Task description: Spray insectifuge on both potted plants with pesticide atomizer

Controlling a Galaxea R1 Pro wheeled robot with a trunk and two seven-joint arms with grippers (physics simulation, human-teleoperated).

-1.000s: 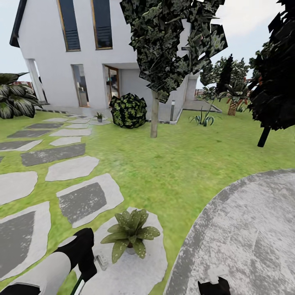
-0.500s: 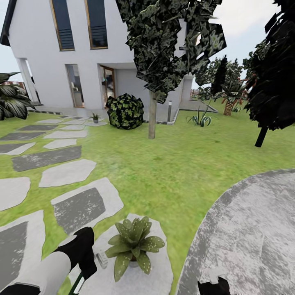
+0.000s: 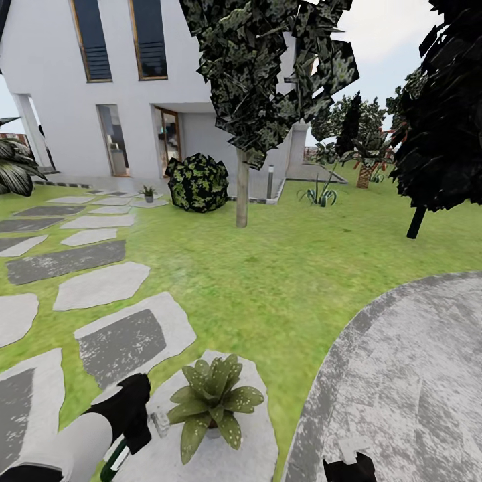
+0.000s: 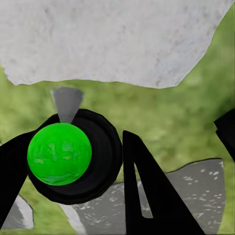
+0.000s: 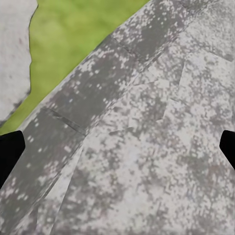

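Note:
My left gripper point(image 3: 136, 423) is shut on the pesticide atomizer point(image 3: 118, 458), a dark green bottle whose pale trigger head point(image 3: 159, 424) points toward the near potted plant point(image 3: 210, 397). That speckled rosette sits in a little grey pot on a pale stepping stone point(image 3: 231, 455), just right of the nozzle. In the left wrist view the bottle shows as a bright green round end point(image 4: 59, 153) in a black ring between the black fingers point(image 4: 147, 196). A second potted plant point(image 3: 148, 193) stands far off by the house. My right gripper point(image 5: 117, 147) hangs open over the paved patio point(image 3: 408, 375).
Grey stepping stones point(image 3: 124, 338) run away to the left across the lawn point(image 3: 281, 268). A thin-trunked tree point(image 3: 242, 194) and a round dark bush point(image 3: 197, 183) stand ahead before the white house point(image 3: 100, 100). Dark trees point(image 3: 442, 120) close the right side.
The whole picture has slid leftward, so the camera has turned. My left gripper keeps the atomizer beside the near plant; slightly more of the green bottle shows now.

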